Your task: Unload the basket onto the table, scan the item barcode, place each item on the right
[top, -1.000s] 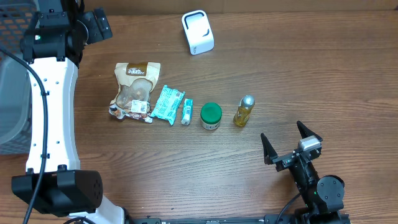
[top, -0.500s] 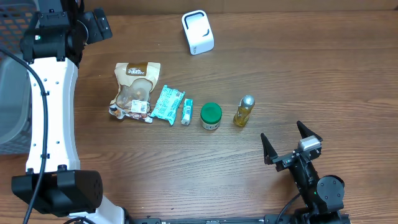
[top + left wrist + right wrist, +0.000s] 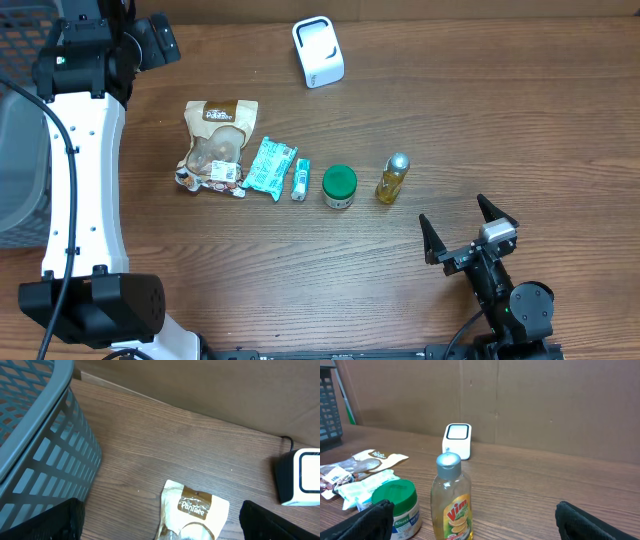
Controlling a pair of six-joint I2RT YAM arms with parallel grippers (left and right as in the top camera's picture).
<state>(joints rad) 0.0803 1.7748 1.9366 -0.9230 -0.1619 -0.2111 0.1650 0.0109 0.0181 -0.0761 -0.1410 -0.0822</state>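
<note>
Currently the left tool [image 3: 161,521] and right tool [image 3: 453,211] both gape fully open, gripping nothing, clear of the bottle [image 3: 392,178].

Wood table [image 3: 520,120]: white scanner [image 3: 318,51] upper center. Mid-frame row, left to right: snack pouch [image 3: 217,143], teal packet [image 3: 270,167], small tube [image 3: 300,179], green-lid jar [image 3: 339,186], upright yellow bottle [image 3: 392,178]. Grey basket [image 3: 20,190] left edge.

Your overhead looks straight down; the low right wrist view, at five o'clock, faces eleven; all share the white box-shaped scanner [image 3: 318,52].
</note>
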